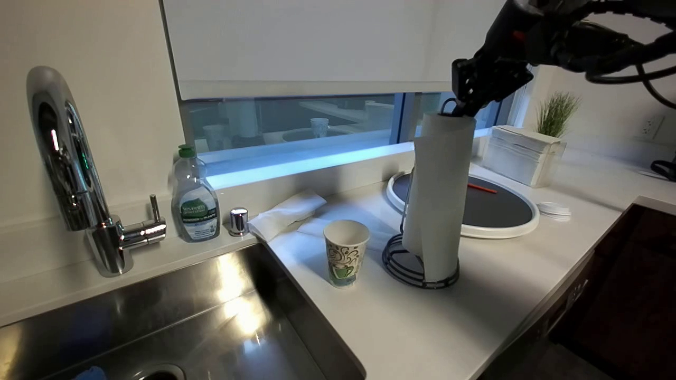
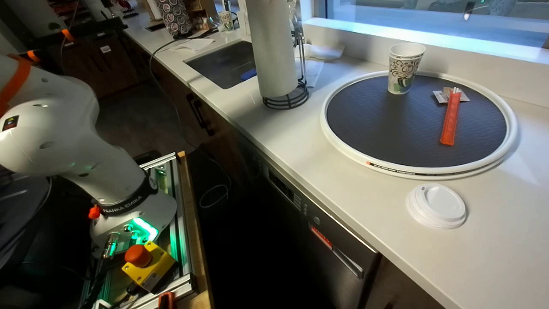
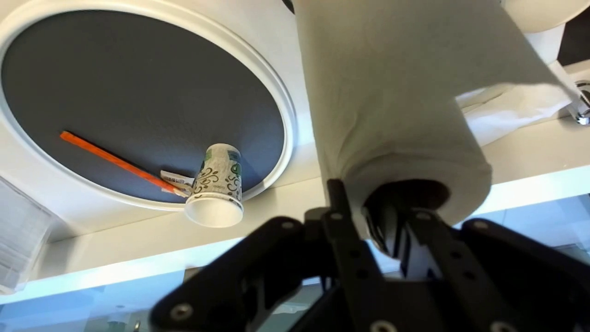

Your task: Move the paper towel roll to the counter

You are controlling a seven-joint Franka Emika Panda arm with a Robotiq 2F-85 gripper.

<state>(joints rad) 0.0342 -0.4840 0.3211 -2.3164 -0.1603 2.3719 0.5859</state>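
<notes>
The tall white paper towel roll [image 1: 443,200] stands nearly upright over the black ring base of a wire holder [image 1: 391,258], set off toward one side of it in an exterior view [image 2: 274,47]. Under both is the white counter [image 1: 417,332]. My gripper [image 1: 458,112] reaches down to the roll's top end. In the wrist view the roll [image 3: 392,92] shows its dark core; of my gripper's fingers [image 3: 339,198], one lies outside the roll's wall, the other enters the core. That second tip is hidden, so whether the wall is pinched cannot be seen. A wire loop sits between the fingers.
A paper cup [image 1: 346,253] stands between roll and sink [image 1: 317,316]. Behind the roll lies a round dark tray [image 2: 386,133] bearing another cup [image 2: 401,68] and an orange packet [image 2: 450,118]. White lids [image 2: 436,205] lie on the counter near it. Crumpled paper [image 1: 288,214] rests by the window.
</notes>
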